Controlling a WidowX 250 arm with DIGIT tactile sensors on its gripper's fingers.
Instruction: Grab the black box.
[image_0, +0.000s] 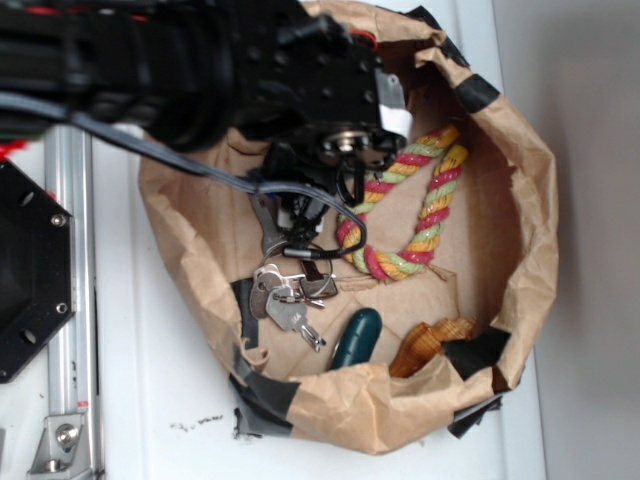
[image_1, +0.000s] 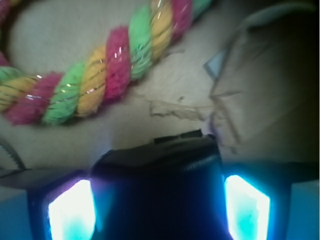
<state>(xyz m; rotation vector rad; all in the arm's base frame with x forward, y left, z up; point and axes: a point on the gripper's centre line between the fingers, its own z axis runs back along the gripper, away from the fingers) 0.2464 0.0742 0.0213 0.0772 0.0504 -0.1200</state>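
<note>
Exterior overhead; wrist close, sharing the rope (image_0: 420, 215).

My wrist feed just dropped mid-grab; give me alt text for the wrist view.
A black box sits between the tool's two glowing pads, filling the gap from one pad to the other. Beyond it, a pink, green and yellow twisted rope curves across the brown paper floor.

Soft even daylight outside; wrist view blurred, dim, pads glaring.

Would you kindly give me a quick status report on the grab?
Gripper down inside the paper bag, fingers either side of the black box. Contact unconfirmed. Rope ring lies just beyond, not blocking.
</note>
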